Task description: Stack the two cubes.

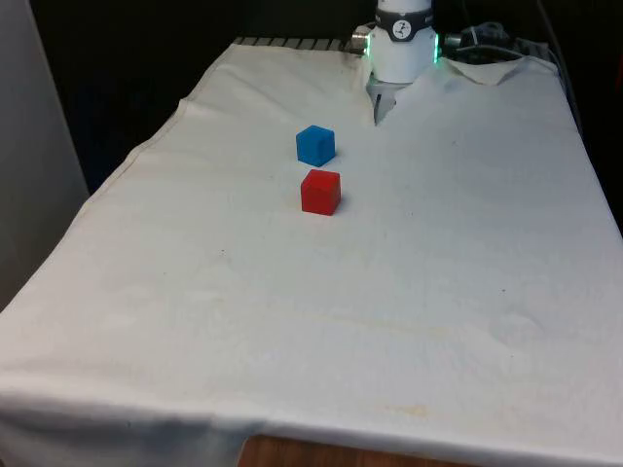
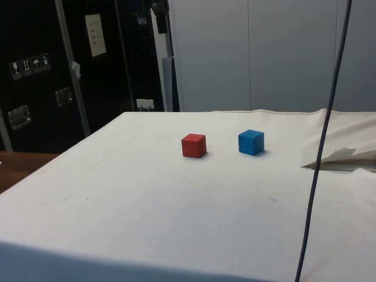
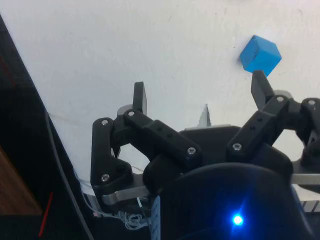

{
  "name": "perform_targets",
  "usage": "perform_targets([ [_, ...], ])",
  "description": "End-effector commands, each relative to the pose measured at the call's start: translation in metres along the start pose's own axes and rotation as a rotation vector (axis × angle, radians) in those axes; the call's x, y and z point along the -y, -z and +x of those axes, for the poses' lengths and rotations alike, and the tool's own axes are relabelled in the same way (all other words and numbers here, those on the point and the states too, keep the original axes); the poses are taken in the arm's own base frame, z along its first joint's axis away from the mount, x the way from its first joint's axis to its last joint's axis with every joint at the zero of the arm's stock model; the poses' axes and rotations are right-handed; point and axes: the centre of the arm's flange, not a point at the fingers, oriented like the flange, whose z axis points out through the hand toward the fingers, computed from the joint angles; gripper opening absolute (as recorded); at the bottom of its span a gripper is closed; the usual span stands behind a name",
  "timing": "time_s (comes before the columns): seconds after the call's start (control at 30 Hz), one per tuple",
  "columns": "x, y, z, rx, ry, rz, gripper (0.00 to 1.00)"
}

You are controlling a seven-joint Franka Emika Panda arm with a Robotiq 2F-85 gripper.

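Blue cube (image 3: 260,55) sits on the table, far below the wide-open, empty gripper (image 3: 200,92), red cube (image 1: 320,192) nearer the front.

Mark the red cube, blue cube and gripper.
red cube (image 1: 320,192), front view, front face.
blue cube (image 2: 251,142), side view, near face.
gripper (image 3: 201,95), wrist view, gap midway between the open fingertips.

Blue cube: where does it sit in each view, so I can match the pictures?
Front view: blue cube just behind the red cube, apart from it.
Side view: to the right of the red cube, apart.
Wrist view: on the white cloth, beyond one pincer finger.
Shared landmark: the white cloth.
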Motion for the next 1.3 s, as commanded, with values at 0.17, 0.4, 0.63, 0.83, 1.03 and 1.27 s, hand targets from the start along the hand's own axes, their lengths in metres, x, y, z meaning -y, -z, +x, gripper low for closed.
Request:
perform_targets([
  [0.17, 0.000, 0.001, -0.009, -0.010, -0.004, -0.007, 1.00],
  [0.4, 0.000, 0.001, -0.016, -0.019, -0.001, -0.012, 1.00],
  [0.63, -0.007, -0.005, -0.019, -0.034, 0.002, -0.020, 1.00],
  [0.83, -0.016, -0.016, -0.019, -0.043, 0.001, -0.023, 1.00],
  [1.03, -0.027, -0.033, -0.021, -0.054, 0.001, -0.024, 1.00],
  [1.27, -0.037, -0.047, -0.023, -0.067, 0.001, -0.023, 1.00],
])
